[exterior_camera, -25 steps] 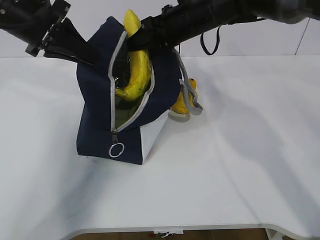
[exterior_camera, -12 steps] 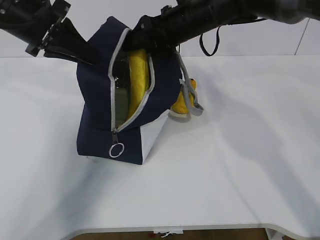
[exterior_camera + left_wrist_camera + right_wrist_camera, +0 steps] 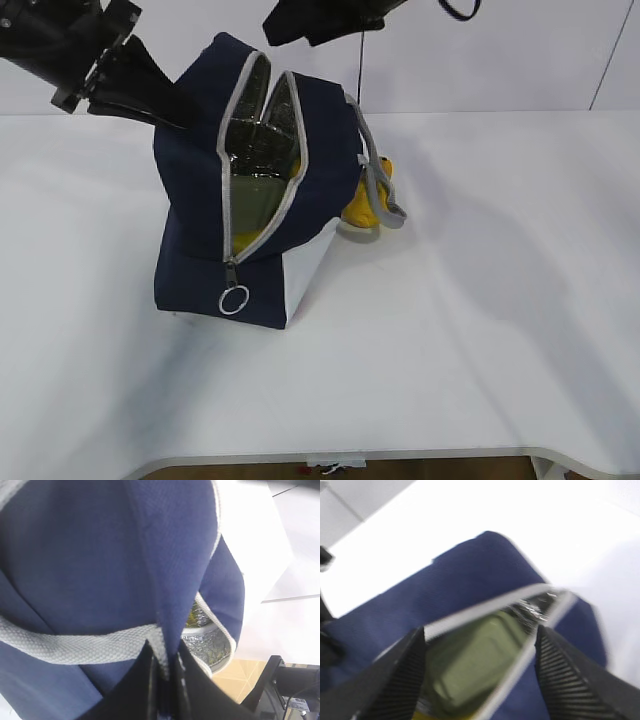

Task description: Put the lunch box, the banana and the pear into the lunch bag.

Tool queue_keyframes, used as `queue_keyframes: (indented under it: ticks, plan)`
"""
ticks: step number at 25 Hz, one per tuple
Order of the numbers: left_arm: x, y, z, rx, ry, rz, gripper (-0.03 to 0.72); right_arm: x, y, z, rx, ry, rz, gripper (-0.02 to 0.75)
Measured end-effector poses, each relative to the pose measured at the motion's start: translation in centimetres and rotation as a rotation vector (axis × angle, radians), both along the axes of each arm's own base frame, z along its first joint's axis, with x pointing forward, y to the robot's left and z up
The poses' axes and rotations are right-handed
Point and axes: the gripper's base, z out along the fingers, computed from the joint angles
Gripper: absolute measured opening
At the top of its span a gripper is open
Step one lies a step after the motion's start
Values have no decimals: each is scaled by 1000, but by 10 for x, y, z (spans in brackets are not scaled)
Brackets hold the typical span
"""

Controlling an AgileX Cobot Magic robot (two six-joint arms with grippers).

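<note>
Navy fabric fills most of my left wrist view: the left gripper (image 3: 162, 672) has its jaws pinched tight on a fold of the lunch bag (image 3: 200, 220) beside a grey webbing handle (image 3: 75, 647), holding the far-left side of the bag up so the mouth gapes. In the exterior view the bag stands left of centre on the white table (image 3: 480, 330), zipper (image 3: 228, 200) parted, its ring pull (image 3: 233, 299) hanging on the near face. Inside I see the sage-green lid of the lunch box (image 3: 245, 200) against the silver lining, and a sliver of yellow low in the opening that I take to be the banana (image 3: 256, 232), though only a small part shows. The pear (image 3: 366, 200) sits on the table at the bag's right side, tucked behind the drooping right handle, touching or just beside the fabric; I cannot tell which. The right gripper (image 3: 480, 675) hangs above the opening with its jaws spread wide and nothing between them. My judgement: two items are stowed and the pear remains. To do that step well, I would keep the left hold firm so the mouth does not sag, bring the right gripper round the handle rather than through it, grasp the pear across its body, not its neck, and lower it in beside the lunch box.
</note>
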Motion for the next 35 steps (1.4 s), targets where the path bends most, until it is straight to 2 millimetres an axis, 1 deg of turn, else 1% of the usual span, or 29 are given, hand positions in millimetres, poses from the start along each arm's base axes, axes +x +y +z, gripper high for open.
queue_keyframes:
  ticks: [1, 3, 6, 9, 11, 13, 16, 25, 35]
  plan:
    - [0, 0, 0, 0, 0, 0, 8, -1, -3, 6, -26, -5, -19, 543]
    - [0, 0, 0, 0, 0, 0, 8, -1, -10, 10, -109, -5, -62, 543]
    - [0, 0, 0, 0, 0, 0, 8, -1, -22, 4, -241, 35, -146, 543]
    - [0, 0, 0, 0, 0, 0, 8, 3, -36, -1, -354, 70, -291, 543]
    - [0, 0, 0, 2, 0, 0, 8, 7, -44, -4, -404, 84, -395, 543]
    - [0, 0, -1, 7, -1, -1, 8, 10, -49, -9, -432, 99, -459, 543]
    - [0, 0, -1, 9, -1, -2, 8, 15, -50, -19, -429, 137, -510, 543]
    - [0, 2, -2, 28, -4, -5, 8, 33, -45, -67, -424, 250, -577, 543]
    - [0, 2, -2, 30, -4, -6, 8, 37, -36, -103, -408, 387, -551, 542]
